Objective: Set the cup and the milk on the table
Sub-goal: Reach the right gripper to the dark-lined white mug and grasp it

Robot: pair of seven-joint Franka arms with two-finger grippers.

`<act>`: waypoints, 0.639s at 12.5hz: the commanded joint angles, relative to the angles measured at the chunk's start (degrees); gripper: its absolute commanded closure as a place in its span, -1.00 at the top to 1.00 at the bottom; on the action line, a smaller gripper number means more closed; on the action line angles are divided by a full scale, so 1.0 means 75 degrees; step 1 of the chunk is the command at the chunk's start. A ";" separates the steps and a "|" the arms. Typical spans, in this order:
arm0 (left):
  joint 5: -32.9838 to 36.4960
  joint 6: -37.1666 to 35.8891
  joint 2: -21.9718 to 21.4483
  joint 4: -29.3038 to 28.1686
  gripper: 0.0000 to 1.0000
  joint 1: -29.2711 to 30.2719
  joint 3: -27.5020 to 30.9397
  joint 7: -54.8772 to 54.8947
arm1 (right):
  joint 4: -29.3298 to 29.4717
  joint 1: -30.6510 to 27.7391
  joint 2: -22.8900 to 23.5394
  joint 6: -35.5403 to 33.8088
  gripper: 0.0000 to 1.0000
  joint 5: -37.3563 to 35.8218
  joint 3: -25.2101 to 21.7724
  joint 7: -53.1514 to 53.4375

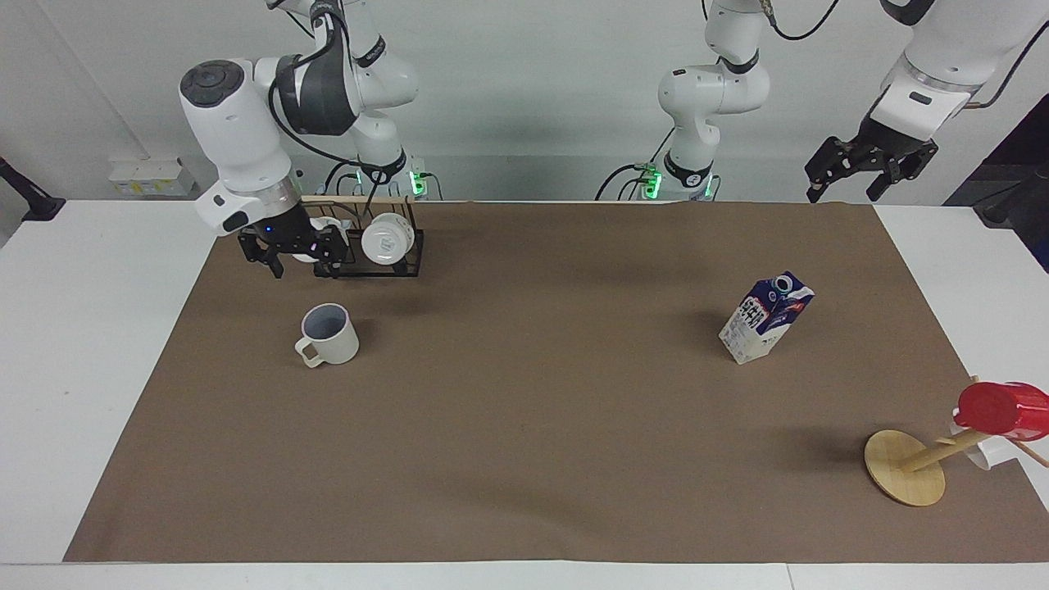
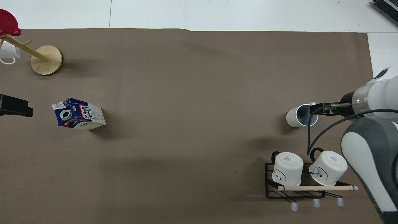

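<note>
Two claws are in our view, and neither holds anything. The right claw (image 1: 298,260) hangs with its fingers spread apart, pointing down from a bent white arm, in the air above the cup (image 1: 328,334) and in front of the black wire rack (image 1: 373,260); seen from overhead, its tip (image 2: 317,109) covers part of the cup's (image 2: 299,117) rim, yet from across the worktop we see clear space between claw and cup. The cup stands upright on the brown sheet (image 1: 524,410), farther from the robots than the rack, which holds two white mugs (image 2: 287,168) on their sides.

The left claw (image 1: 852,172) waits high over the milk's part of the worktop (image 1: 82,344) at the left arm's end, fingers parted. The milk (image 1: 766,318) stands well apart from it, upright on the sheet, nearer to the robots than the wooden mug tree (image 1: 905,467), whose peg carries a red cup (image 1: 1001,410).
</note>
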 commanded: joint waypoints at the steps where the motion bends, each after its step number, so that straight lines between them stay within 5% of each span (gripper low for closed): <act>1: -0.0031 0.0144 -0.0131 -0.0158 1.00 -0.0072 0.0077 0.0083 | -0.0253 0.0180 0.0304 0.0710 1.00 0.0089 0.0016 -0.0042; 8: -0.0043 0.0121 -0.0189 -0.0262 1.00 -0.0072 0.0077 0.0164 | -0.1038 0.0134 0.0878 0.2152 1.00 0.0089 0.0005 -0.0415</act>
